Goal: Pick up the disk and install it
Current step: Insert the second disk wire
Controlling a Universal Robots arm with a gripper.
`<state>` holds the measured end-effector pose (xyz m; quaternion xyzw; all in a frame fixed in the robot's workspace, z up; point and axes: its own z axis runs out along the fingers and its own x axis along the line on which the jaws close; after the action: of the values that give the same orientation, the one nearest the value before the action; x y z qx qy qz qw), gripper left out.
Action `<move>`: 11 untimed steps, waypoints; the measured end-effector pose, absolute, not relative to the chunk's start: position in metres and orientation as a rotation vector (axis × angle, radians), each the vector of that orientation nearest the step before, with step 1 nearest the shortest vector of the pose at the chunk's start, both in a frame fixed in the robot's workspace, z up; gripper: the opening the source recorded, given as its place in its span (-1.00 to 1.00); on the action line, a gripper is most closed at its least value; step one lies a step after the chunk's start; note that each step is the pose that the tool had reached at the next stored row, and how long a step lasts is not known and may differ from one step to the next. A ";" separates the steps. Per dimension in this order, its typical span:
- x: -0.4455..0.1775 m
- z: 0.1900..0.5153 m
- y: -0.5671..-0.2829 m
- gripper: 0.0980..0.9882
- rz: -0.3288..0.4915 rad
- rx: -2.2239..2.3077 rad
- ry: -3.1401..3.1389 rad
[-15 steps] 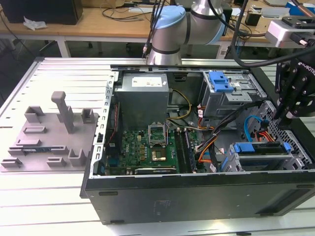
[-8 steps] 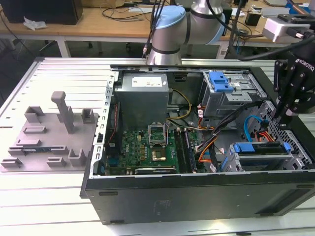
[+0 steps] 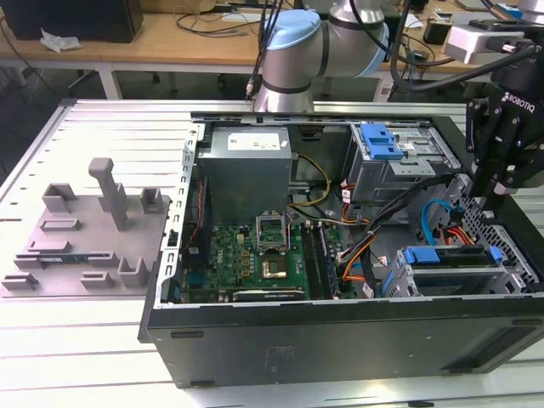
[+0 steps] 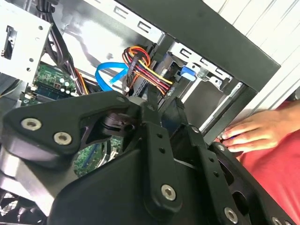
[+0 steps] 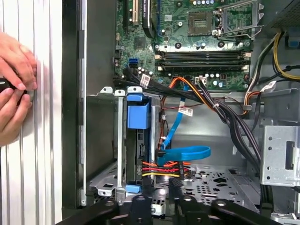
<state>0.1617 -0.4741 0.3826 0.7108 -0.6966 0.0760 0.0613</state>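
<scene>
- A pale ribbed metal table carries everything; behind it stand wooden desks strewn with cables.
- On the exterior view's left, a grey plastic fixture plate with upright pegs and blocks lies flat on the table, apart from the case.
- At the middle, a black open computer tower case lies on its side, showing a green motherboard and a grey metal power supply box.
- Behind the case rises the robot arm's light-blue and grey base joint.
- Toward the right, orange, red, yellow and blue cables run across the case floor.
- The disk, a metal drive with a bright blue plastic frame, sits in the silver drive cage at the case's near right corner.
- The black gripper hangs over the case's right end, just above that cage; its jaws are partly open.
- In the first wrist view, a person's hands rest on the table beside the case wall.
</scene>
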 end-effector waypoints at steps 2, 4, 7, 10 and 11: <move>0.162 0.382 -0.473 -0.51 0.231 2.153 -2.103; 0.161 0.380 -0.472 -0.51 0.235 2.150 -2.102; 0.162 0.379 -0.471 -0.51 0.241 2.127 -2.111; 0.164 0.379 -0.469 -0.51 0.247 2.118 -2.101; 0.165 0.378 -0.469 -0.51 0.247 2.118 -2.101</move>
<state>0.1650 -0.4686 0.3783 0.7057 -0.6999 0.0822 0.0738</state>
